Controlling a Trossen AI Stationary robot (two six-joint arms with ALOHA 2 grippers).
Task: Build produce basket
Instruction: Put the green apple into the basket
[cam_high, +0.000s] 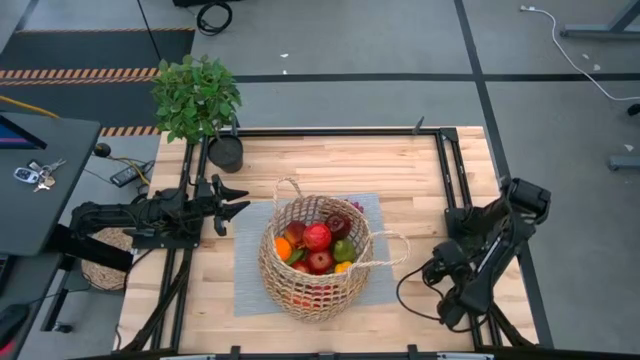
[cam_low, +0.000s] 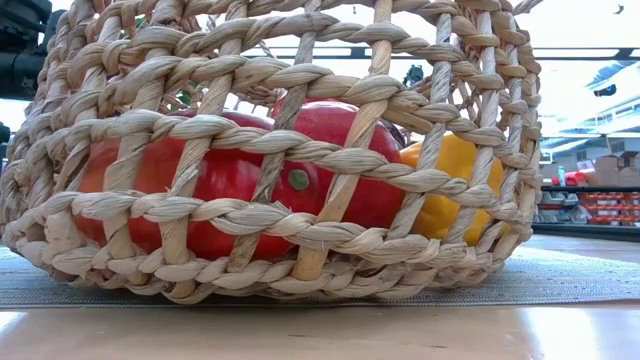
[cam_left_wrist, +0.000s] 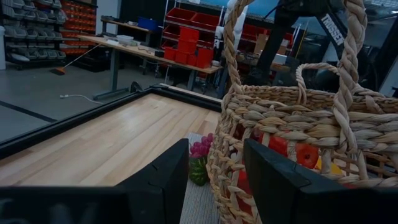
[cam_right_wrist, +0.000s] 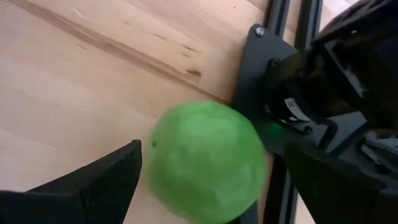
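Note:
The tan wicker basket (cam_high: 315, 255) stands on a grey mat (cam_high: 250, 290) at the table's middle, filled with red, orange, green and yellow produce (cam_high: 318, 240). The low view shows red fruit (cam_low: 230, 170) and a yellow one (cam_low: 455, 180) through its weave. My left gripper (cam_high: 243, 200) is open just left of the basket, its fingers standing before the basket's wall (cam_left_wrist: 249, 124) without touching it. My right gripper (cam_high: 432, 270) is open at the table's right. A round green fruit (cam_right_wrist: 205, 162) lies on the wood between its fingers, with gaps on both sides. The right arm hides this fruit in the high view.
A leafy potted plant (cam_high: 195, 95) in a black pot (cam_high: 225, 152) stands at the far left corner. A small pink-and-green item (cam_left_wrist: 199, 162) lies on the mat by the basket's far side. Black frame rails (cam_high: 450, 170) border the table. A small woven disc (cam_high: 105, 265) lies off the left edge.

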